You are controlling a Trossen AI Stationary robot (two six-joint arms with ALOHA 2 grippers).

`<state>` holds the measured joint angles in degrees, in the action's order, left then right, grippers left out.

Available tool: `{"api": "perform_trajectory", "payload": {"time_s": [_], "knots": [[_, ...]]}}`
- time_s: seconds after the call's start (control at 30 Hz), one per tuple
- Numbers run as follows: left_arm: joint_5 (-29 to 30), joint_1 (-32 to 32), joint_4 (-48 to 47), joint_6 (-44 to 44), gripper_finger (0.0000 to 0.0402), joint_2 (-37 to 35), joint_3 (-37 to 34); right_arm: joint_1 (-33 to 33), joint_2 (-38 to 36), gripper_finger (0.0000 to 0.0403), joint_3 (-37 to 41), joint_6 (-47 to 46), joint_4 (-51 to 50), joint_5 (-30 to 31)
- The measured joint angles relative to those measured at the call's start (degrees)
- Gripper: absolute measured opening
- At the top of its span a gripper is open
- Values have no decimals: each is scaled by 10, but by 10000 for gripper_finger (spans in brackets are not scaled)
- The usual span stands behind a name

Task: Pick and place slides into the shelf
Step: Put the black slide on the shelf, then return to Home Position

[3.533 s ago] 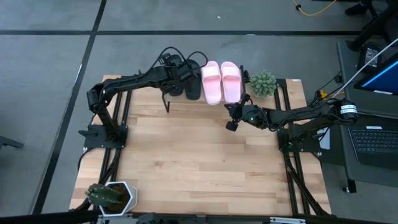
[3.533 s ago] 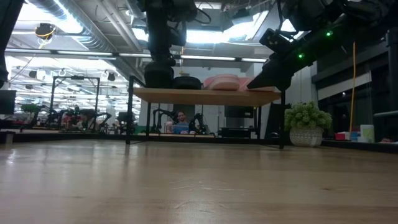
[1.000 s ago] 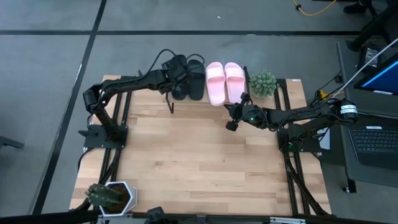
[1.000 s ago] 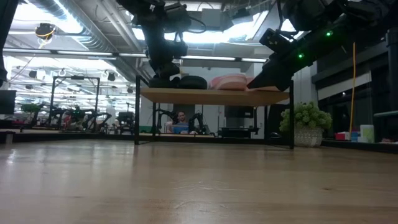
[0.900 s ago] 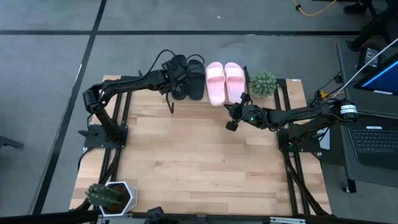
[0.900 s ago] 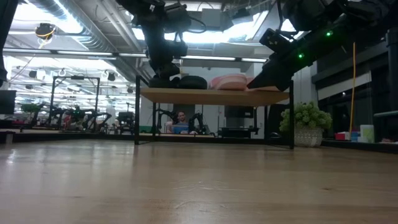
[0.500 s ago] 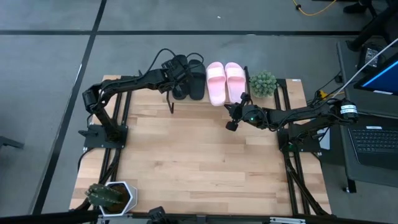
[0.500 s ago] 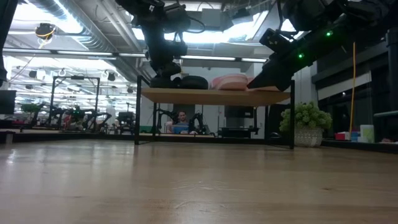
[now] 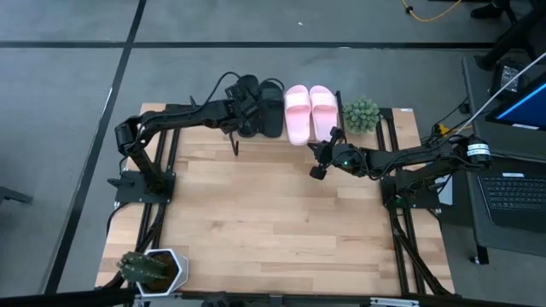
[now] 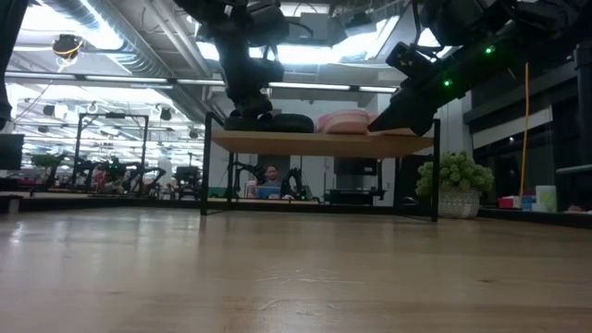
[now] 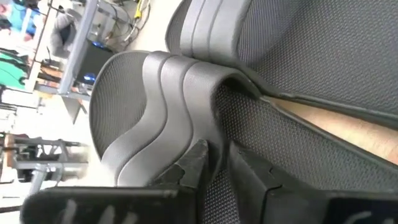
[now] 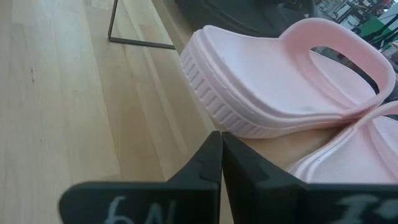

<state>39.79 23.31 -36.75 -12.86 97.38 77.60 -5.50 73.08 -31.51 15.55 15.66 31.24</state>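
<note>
my left gripper (image 11: pixel 214 165) is up on the shelf (image 10: pixel 319 142) at the far edge of the table (image 9: pixel 273 222), a little open and opening at the strap of a black slide (image 11: pixel 149 118): both fingertips are over the slide at the strap's edge, with nothing pinched between them. the second black slide (image 11: pixel 323 56) lies just beside it, touching along the side. from above, both black slides (image 9: pixel 260 107) sit at the left end of the shelf, my left arm reaching over them.

my right gripper (image 12: pixel 221 165) is clenched on nothing, fingers pressed together, hovering at the front edge of the shelf just below the heel of a pink slide (image 12: pixel 280 93). the other pink slide (image 12: pixel 348 149) lies against it. from above, the two pink slides (image 9: pixel 307 111) sit side by side on the shelf, right of the black pair, all four in a row.

a small green plant (image 9: pixel 361 114) stands just right of the shelf. a potted cactus (image 9: pixel 152 269) is at the near left corner of the table, well apart from everything else.
</note>
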Motion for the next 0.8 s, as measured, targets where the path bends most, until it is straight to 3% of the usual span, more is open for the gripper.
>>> {"api": "perform_trajectory", "payload": {"time_s": [0.37,0.8], "knots": [[0,-15,-10,3,104,-26,46,0,0,14,0,0,0,0],[12,-59,-57,0,114,-62,92,0,0,14,0,0,0,0]]}}
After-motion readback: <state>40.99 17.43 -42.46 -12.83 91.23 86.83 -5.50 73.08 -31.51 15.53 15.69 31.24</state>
